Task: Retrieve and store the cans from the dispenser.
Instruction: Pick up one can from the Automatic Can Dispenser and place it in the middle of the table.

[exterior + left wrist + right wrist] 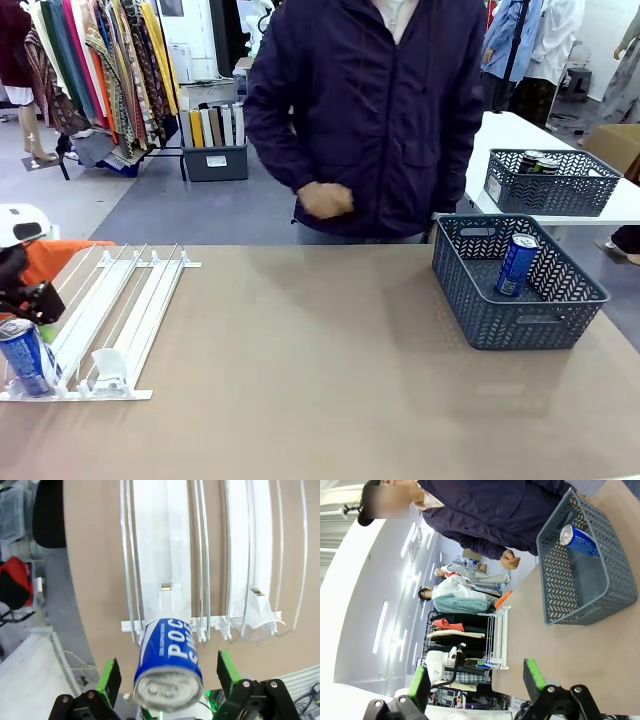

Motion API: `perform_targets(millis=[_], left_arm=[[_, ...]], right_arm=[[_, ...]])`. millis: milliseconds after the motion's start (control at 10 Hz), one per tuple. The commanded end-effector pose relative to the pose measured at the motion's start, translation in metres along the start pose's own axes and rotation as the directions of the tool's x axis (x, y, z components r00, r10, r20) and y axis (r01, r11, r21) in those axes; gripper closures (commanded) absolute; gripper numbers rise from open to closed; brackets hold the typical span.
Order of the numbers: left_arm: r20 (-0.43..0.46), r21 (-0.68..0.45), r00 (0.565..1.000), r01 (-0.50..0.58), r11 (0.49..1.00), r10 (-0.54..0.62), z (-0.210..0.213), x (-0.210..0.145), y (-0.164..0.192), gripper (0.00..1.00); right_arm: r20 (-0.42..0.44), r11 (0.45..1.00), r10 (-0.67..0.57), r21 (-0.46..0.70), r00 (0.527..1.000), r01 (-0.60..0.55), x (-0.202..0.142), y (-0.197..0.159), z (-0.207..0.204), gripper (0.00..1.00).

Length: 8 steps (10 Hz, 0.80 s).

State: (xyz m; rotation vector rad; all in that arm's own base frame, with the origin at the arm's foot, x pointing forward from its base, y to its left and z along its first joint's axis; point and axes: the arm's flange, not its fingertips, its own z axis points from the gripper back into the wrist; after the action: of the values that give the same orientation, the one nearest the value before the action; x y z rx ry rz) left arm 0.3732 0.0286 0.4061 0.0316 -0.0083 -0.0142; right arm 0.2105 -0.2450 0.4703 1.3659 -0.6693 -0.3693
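Left wrist view: blue can (169,660), axis along dispenser (177,555) lane, top toward camera, sits ungripped between spread left fingers (109,677).

1. The left gripper (167,674) points steeply downward, its jaws spread wide, with the green pads (111,677) standing well apart on either side.
2. From the front, the left gripper (32,303) hangs low, and its white wrist (20,224) sits just above it.
3. The right gripper (476,680) is held aloft and rolled sideways, jaws wide apart, with nothing between its two green-padded fingers (532,672).
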Motion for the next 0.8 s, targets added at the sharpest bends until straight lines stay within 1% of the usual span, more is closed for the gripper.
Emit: perform_targets(millis=[0, 500, 700], left_arm=[[-0.028, -0.058, 0.999, 0.016, 0.998, -0.018, -0.033, -0.030, -0.006, 0.00], [-0.020, -0.101, 1.000, 0.001, 0.995, -0.003, -0.030, -0.035, 0.004, 0.00], [-0.034, -0.099, 0.999, 0.002, 0.995, -0.006, -0.032, -0.035, 0.005, 0.00]], right_arm=[[0.015, 0.999, 0.024, 0.029, 1.000, -0.024, 0.003, 0.003, -0.002, 0.00], [0.015, 0.999, 0.024, 0.029, 1.000, -0.024, 0.003, 0.003, -0.002, 0.00], [0.015, 0.999, 0.024, 0.029, 1.000, -0.024, 0.003, 0.003, -0.002, 0.00]])
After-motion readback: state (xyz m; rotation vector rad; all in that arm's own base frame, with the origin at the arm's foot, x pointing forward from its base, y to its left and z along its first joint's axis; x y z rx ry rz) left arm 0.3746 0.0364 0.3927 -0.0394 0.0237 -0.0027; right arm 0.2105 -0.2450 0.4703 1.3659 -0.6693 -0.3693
